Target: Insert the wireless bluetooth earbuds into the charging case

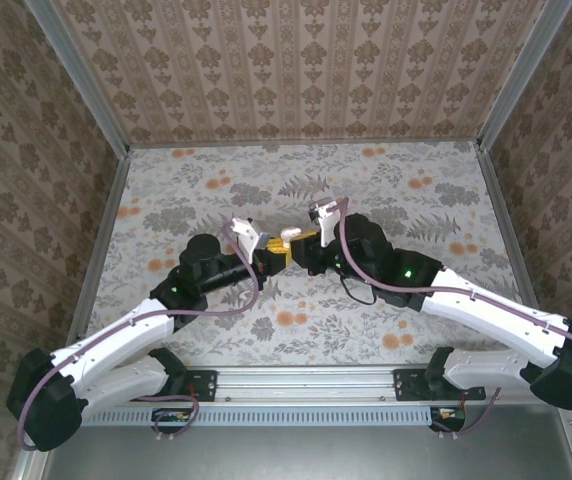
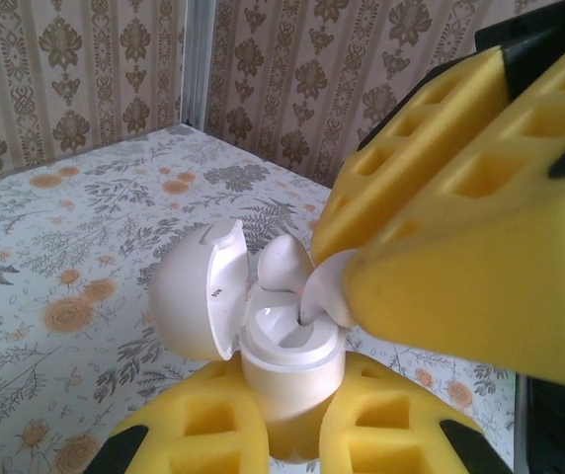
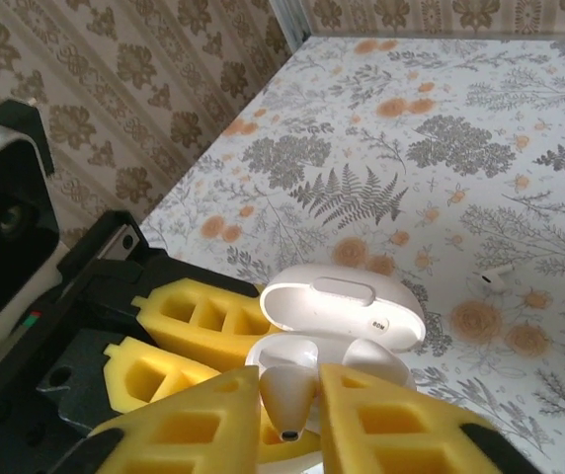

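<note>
Desk (image 1: 386, 200): flower-patterned top, enclosed on three sides by papered walls (image 1: 296, 60).
Left arm (image 1: 116, 345): reaches from its base at the near edge towards the middle of the desk.
Right arm (image 1: 486, 305): reaches in from the other side. The two arms meet tip to tip near the desk's centre.
Left tool (image 2: 290, 405): yellow foam fingers clamped on the lower body of the charging case, one finger on each side.
Right tool (image 3: 290, 380): yellow foam fingers opening on both sides of the held earbud. It is poised directly over the case opening.
Charging case (image 2: 292, 365): white and rounded, held upright above the desk in the left tool.
Lid (image 2: 189, 291): hinged fully open and tilted back, away from the right tool.
Held earbud (image 3: 287, 395): white and stubby, between the right tool's fingers. One end is at the mouth of the case. It is not yet seated in its well.
Second earbud (image 3: 495, 278): white, lying loose on the desk, well apart from the case and both tools.
</note>
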### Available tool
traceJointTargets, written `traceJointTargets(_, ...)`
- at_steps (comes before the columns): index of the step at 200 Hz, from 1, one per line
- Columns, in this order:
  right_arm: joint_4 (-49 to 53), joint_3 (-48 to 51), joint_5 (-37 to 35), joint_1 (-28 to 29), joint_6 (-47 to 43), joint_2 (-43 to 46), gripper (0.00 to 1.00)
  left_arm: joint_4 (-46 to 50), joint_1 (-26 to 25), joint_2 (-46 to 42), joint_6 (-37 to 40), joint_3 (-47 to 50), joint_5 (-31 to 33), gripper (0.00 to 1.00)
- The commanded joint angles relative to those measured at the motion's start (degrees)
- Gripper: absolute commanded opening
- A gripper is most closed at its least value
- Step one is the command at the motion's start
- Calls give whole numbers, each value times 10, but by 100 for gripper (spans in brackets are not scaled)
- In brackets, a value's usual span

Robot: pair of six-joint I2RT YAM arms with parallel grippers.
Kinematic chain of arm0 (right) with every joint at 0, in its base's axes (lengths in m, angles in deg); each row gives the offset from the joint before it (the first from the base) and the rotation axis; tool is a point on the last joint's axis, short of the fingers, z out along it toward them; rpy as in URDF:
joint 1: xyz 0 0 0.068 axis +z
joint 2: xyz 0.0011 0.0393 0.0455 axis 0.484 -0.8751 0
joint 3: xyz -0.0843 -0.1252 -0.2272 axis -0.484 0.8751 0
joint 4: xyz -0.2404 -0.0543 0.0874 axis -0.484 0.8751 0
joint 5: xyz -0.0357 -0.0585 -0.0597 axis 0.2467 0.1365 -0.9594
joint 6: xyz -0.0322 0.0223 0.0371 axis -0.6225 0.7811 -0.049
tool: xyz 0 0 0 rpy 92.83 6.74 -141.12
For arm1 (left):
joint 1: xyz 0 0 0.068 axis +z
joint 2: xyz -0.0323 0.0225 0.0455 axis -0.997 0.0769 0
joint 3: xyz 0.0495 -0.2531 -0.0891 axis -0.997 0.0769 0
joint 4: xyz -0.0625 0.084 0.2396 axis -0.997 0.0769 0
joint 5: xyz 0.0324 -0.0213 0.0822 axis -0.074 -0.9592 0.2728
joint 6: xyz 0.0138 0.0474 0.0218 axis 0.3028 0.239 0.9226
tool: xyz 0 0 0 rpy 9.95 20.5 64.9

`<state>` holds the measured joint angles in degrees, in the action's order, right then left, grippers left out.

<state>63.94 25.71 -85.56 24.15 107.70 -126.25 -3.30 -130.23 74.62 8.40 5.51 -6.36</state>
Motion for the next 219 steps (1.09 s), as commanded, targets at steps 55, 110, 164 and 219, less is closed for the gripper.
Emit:
traceJointTargets(55,87,-71,82,-18,108,23,52,-51,0,-25,-7,-8,5,0)
traceJointTargets(110,92,-72,124,-61,167,61,48,-49,-1,-34,-9,-4,2,0)
traceJointTargets(164,109,-69,143,-66,163,37,31,-43,-1,-48,-13,-2,-7,0)
traceJointTargets(219,93,-74,170,-65,157,12,23,-39,-1,-53,-19,0,-23,0)
